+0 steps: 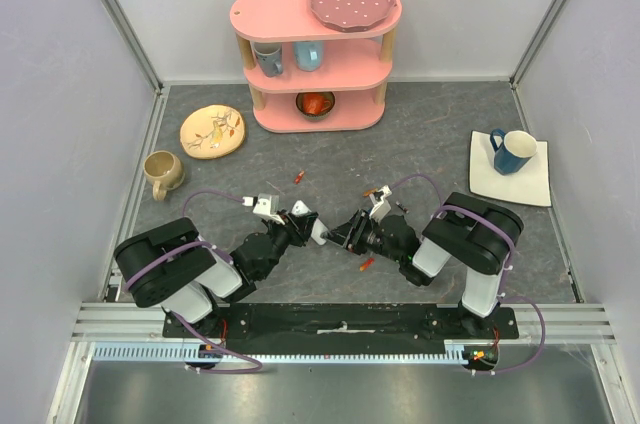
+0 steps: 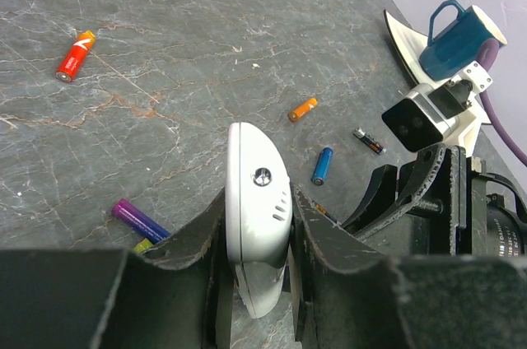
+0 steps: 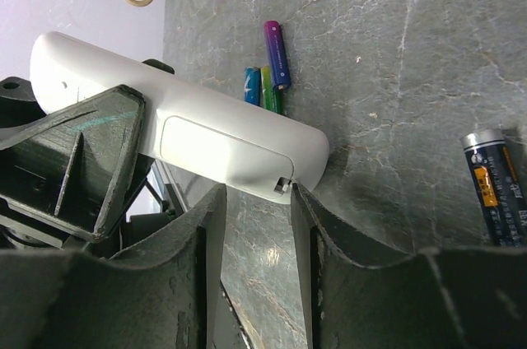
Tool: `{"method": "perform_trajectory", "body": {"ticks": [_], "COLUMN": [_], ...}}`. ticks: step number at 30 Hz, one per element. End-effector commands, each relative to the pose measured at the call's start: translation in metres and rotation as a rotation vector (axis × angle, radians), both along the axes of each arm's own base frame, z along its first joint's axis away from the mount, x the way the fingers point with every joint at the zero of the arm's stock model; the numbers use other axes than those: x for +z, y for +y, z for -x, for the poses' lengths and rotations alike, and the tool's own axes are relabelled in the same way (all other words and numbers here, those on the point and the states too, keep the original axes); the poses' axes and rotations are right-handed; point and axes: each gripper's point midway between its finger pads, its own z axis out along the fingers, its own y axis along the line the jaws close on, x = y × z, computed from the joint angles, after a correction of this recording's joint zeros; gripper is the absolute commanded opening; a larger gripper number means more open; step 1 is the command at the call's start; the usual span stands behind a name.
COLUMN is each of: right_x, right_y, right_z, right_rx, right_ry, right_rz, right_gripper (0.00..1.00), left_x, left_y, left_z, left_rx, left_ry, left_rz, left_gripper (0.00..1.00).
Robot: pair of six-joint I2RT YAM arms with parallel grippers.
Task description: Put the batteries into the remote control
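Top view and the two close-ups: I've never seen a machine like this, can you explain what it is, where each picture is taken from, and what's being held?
These are two robot arms bolted at the near edge of a grey table. The wide picture is from a fixed camera above and behind them. Each close-up is from a camera on one wrist, looking along that arm's own tool. The left tool is shut on a white remote control. The right tool is open, its fingers at the remote's end, by the cover panel. Loose batteries lie scattered on the table. Farther back stand a pink shelf and a blue mug.
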Motion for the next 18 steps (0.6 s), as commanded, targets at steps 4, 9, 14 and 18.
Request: {"method": "perform_trajectory", "body": {"ticks": [4,9,14,18], "right_x": [0.053,0.0521,0.0508,0.0497], "right_y": [0.012,0.0135,0.0148,0.0181], "right_z": [-0.0146,-0.0156,-0.016,-0.0159], "right_rx": [-0.016,-0.013,-0.011,-0.001], "right_ry": [-0.132,-0.131,-0.129,-0.125], "right_rz": [-0.143,-0.143,-0.147,-0.148], "right_gripper": [0.45,0.45,0.44,0.41], "left_x": [0.0567,0.0574,0.0571,0.0568], "left_y": [-0.0066,-0.0075,-0.0088,-0.0101], "left_z": [0.0038,0.0047,0.0058,0.0069], "left_rx": [-0.021,-0.026,-0.034,-0.042], "left_ry": [-0.134,-0.132,-0.131,-0.127], "left_rz": [0.211,0.216,0.216,0.218], "left_gripper": [0.02,0.02,0.02,0.02]}}
